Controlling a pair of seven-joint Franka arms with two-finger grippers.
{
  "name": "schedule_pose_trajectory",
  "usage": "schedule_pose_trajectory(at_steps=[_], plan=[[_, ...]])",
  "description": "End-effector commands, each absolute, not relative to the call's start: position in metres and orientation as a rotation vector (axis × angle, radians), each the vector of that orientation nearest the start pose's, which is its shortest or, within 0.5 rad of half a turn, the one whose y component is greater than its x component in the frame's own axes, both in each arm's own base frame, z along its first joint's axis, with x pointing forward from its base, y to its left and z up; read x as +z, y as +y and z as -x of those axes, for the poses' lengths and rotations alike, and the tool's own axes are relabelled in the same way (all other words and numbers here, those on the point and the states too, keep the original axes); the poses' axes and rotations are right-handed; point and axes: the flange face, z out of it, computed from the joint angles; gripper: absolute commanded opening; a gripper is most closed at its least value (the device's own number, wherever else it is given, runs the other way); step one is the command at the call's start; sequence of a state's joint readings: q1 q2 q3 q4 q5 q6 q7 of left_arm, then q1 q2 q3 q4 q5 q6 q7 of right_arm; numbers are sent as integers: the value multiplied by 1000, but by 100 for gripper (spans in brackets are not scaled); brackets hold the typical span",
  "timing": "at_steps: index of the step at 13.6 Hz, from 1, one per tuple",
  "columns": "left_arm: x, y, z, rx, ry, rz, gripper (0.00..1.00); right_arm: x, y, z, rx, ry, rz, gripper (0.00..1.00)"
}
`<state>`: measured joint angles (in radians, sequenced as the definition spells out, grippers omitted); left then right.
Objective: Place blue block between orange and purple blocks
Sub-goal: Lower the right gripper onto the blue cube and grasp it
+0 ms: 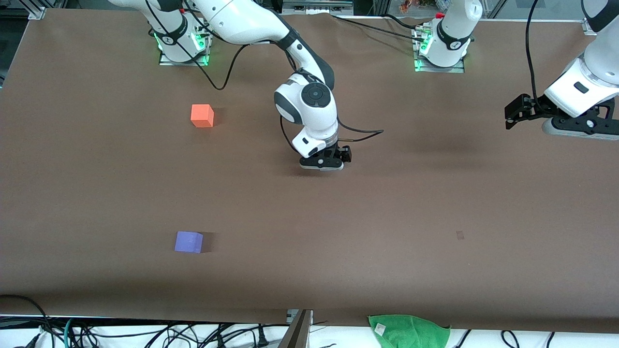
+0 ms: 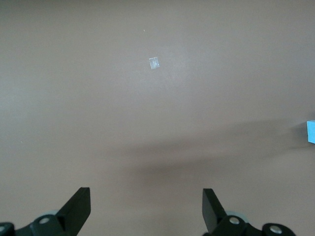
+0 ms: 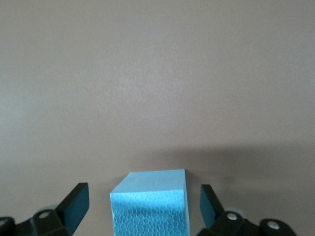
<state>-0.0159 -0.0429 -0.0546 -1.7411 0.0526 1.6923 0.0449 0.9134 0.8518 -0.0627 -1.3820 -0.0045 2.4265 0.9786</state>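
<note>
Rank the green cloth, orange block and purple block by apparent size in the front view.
1. Green cloth, clearly largest.
2. Purple block and orange block look about alike; purple looks slightly bigger, but it lies nearer the camera, so I won't rank them.

No readable text, brand, number or sign anywhere. Small white tag on the green cloth (image 1: 409, 330) at the counter (image 1: 435, 203) edge, well away from both pincers, may carry print, but it can't be made out.

Both arms are glossy white with black joints, black claws, trailing black cables and green-lit bases.
</note>
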Motion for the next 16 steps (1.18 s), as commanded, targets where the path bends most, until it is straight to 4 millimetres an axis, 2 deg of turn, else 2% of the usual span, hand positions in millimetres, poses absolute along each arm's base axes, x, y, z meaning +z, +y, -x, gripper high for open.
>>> schedule_pose_trajectory(at_steps=[1, 4, 5, 6, 7, 8, 9, 12, 16], plan=[[583, -30, -550, 17, 191, 3107, 100, 212, 580, -488, -278, 141, 3019, 100], [583, -29, -550, 22, 190, 3108, 100, 210, 580, -488, -305, 104, 3033, 99], [582, -30, -550, 31, 193, 3108, 100, 210, 579, -488, -321, 83, 3040, 87], [582, -30, -550, 31, 193, 3108, 100, 210, 580, -488, -325, 73, 3044, 62], [583, -30, -550, 29, 192, 3113, 100, 210, 579, -488, -328, 73, 3045, 43], [583, -31, -550, 29, 192, 3114, 100, 210, 579, -488, -327, 71, 3047, 34], [583, -31, -550, 29, 192, 3114, 100, 210, 579, -488, -325, 70, 3046, 31], [583, -31, -550, 29, 189, 3116, 100, 212, 578, -490, -327, 66, 3046, 31], [583, -31, -550, 29, 192, 3116, 100, 238, 566, -513, -335, 84, 3049, 31]])
